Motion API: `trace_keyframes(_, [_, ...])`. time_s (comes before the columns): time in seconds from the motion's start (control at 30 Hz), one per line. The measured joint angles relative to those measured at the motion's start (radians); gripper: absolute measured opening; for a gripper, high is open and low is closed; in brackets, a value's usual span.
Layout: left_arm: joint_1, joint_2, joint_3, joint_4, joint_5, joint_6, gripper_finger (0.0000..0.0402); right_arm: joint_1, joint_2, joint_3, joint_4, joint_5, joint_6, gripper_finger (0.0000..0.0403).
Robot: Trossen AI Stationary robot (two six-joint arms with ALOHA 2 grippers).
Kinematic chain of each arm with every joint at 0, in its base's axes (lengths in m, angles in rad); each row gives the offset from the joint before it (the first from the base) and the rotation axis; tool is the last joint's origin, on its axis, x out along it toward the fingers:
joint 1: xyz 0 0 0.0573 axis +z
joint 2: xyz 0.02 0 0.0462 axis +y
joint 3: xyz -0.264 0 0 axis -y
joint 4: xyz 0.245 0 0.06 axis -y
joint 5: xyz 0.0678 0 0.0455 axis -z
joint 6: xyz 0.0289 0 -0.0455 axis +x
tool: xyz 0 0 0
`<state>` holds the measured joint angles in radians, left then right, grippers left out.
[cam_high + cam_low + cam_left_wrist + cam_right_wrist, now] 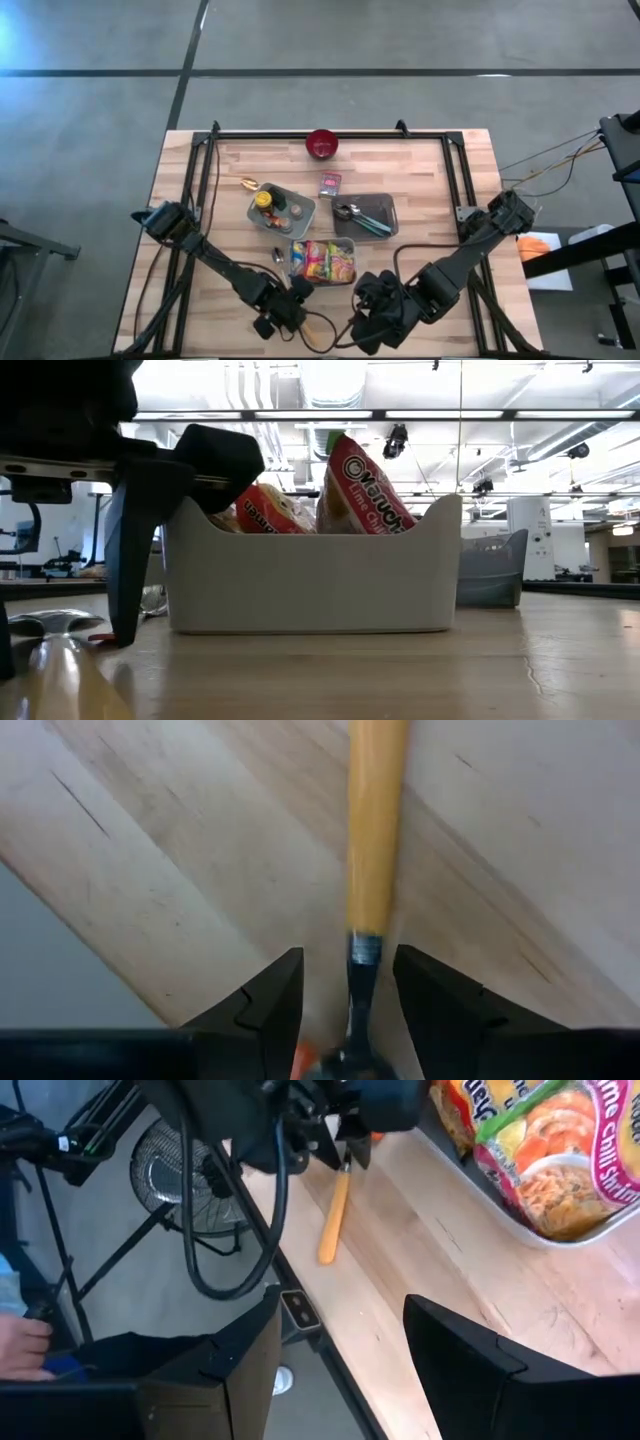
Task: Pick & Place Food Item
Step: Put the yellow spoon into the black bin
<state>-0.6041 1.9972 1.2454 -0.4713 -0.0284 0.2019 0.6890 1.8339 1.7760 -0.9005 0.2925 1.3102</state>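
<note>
A spoon with a wooden handle (372, 830) and a metal neck (362, 955) lies flat near the table's front edge, its handle (335, 1215) pointing toward that edge. My left gripper (347, 960) points steeply down over it. The gripper is open, one finger on each side of the neck with a gap on both sides. In the low view one of its fingers (125, 560) stands beside the spoon's metal end (50, 625). Noodle packets (365, 495) stand in a white bin (310, 590) just behind. My right gripper (340, 1310) hangs open above the front edge with nothing between its fingers.
Behind the bin (322, 262) are a grey tray (280, 208) with small items, a second grey tray (365, 215) with utensils, a pink packet (331, 184) and a red bowl (321, 144) at the far edge. Black frame rails run along both table sides.
</note>
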Motion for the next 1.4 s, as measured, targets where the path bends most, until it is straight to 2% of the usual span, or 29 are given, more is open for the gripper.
trace_keyframes(0.2, [0.000,0.000,-0.002,-0.003,0.006,0.005,0.0149,0.007,0.000,0.000,0.003,-0.001,0.000,0.0208])
trace_keyframes(0.3, [0.000,0.000,-0.004,-0.009,0.013,0.012,0.0110,0.006,0.000,0.000,0.004,-0.001,0.004,0.0208])
trace_keyframes(0.43, [-0.001,0.000,-0.005,-0.025,0.032,0.011,0.0036,0.006,0.000,0.000,0.005,-0.001,0.016,0.0208])
trace_keyframes(0.5, [0.000,0.000,-0.005,-0.027,0.041,0.008,0.0014,0.006,0.000,0.000,0.007,-0.001,0.019,0.0208])
trace_keyframes(0.9, [-0.013,-0.007,0.008,-0.058,0.073,-0.014,0.0005,0.007,-0.001,0.000,0.025,-0.001,0.019,0.0208])
trace_keyframes(1.4, [-0.014,-0.150,0.016,-0.088,0.101,-0.147,0.0004,0.020,-0.004,0.000,0.027,-0.004,-0.036,0.0208])
